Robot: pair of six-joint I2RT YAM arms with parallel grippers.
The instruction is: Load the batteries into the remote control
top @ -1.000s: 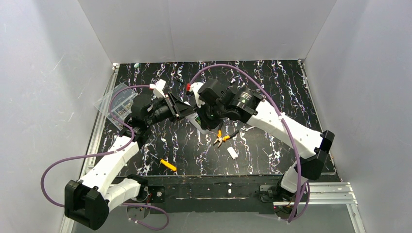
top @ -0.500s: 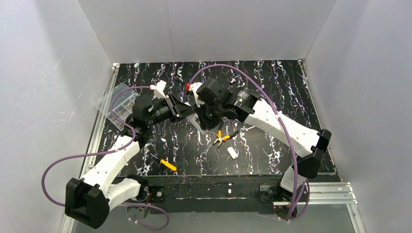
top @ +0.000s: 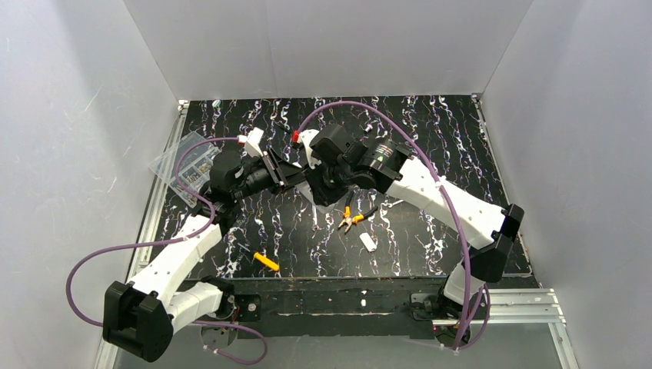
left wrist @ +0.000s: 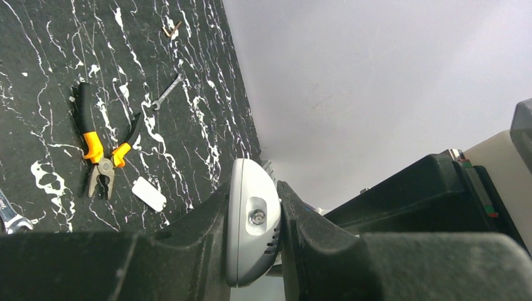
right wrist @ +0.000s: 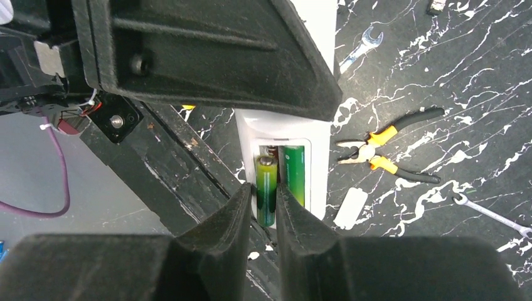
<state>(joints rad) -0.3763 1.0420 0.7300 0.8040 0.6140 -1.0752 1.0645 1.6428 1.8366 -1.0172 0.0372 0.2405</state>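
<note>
My left gripper (left wrist: 253, 216) is shut on the white remote control (left wrist: 250, 251) and holds it above the table, gripped by its two sides. In the right wrist view the remote (right wrist: 318, 132) shows its open battery bay. One green battery (right wrist: 293, 172) lies in the bay. My right gripper (right wrist: 265, 195) is shut on a second green battery (right wrist: 266, 188), which sits at the bay's left slot, tilted up at its near end. In the top view the two grippers meet over the table's middle (top: 306, 183); the remote is mostly hidden there.
Yellow-handled pliers (top: 350, 218) and the loose white cover piece (top: 368, 242) lie right of the grippers. A yellow-handled tool (top: 266, 261) lies near the front. A clear plastic box (top: 184, 163) stands at the left edge. Small wrenches (right wrist: 361, 47) lie on the table.
The right arm has shifted slightly left towards the left gripper. Both grips are unchanged.
</note>
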